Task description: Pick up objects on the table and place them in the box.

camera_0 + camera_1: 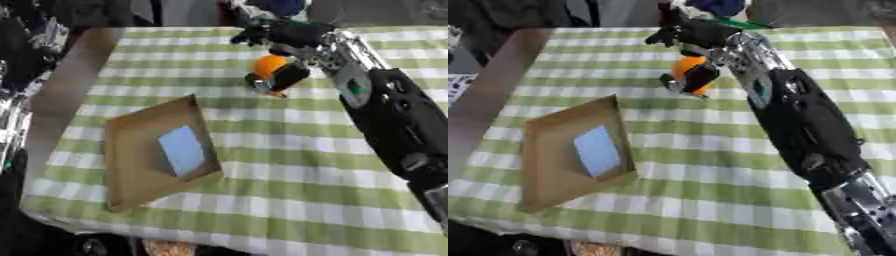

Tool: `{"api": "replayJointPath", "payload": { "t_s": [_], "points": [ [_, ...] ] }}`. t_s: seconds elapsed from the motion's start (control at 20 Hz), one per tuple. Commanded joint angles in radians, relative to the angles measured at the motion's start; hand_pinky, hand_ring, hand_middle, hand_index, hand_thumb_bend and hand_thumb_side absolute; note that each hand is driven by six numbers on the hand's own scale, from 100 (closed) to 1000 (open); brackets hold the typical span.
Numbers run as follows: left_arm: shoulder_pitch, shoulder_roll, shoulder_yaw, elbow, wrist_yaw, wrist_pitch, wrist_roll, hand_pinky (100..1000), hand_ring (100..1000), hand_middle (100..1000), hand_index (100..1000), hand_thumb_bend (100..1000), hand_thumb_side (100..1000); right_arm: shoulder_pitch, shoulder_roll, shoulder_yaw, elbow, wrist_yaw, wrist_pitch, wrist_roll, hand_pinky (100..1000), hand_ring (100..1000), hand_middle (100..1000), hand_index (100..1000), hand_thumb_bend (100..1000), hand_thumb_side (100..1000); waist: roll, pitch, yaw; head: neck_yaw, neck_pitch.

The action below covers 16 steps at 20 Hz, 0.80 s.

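Right hand [284,75]: fingers spread beside the orange ball [268,65], at the surface's [289,200] far side.
Ball: not held, well apart from the box [131,165].
Box: open, light blue card [182,150] inside.
Tip: carry level over the box before letting go.

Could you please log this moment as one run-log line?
right hand: open beside orange ball | box: holds blue card | left hand: not in view
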Motion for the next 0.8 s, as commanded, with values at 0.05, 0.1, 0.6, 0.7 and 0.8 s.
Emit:
{"api": "replayJointPath", "payload": {
  "t_s": [0.05,0.1,0.6,0.7,0.8],
  "points": [
    [-0.021,0.013,-0.002,-0.029,0.005,-0.001,-0.008,472,506,515,769,383,487,-0.028,-0.020,-0.031,0.048,0.042,0.034,-0.041,874,815,874,999,154,385,0.002,-0.012,0.008,-0.012,-0.019],
    [-0.022,0.012,-0.003,-0.032,0.004,-0.001,-0.009,472,506,515,769,383,487,-0.029,-0.019,-0.034,0.063,0.057,0.041,-0.055,873,817,875,998,159,378,0.002,-0.011,0.011,-0.015,-0.021],
    [-0.023,0.009,-0.009,-0.043,0.000,0.000,-0.021,471,505,515,769,383,490,-0.028,-0.023,-0.038,0.151,0.227,0.160,-0.174,859,829,840,976,194,249,-0.004,-0.002,0.012,-0.030,-0.038],
    [-0.023,0.010,-0.010,-0.044,-0.001,0.001,-0.022,471,505,514,769,382,489,-0.027,-0.024,-0.039,0.161,0.262,0.186,-0.187,850,822,806,963,200,169,-0.006,-0.002,0.010,-0.030,-0.040],
    [-0.023,0.011,-0.009,-0.044,-0.002,0.001,-0.022,471,505,514,769,382,490,-0.026,-0.023,-0.042,0.168,0.299,0.209,-0.203,846,816,779,956,203,135,-0.008,-0.002,0.007,-0.030,-0.044]
  ]
}}
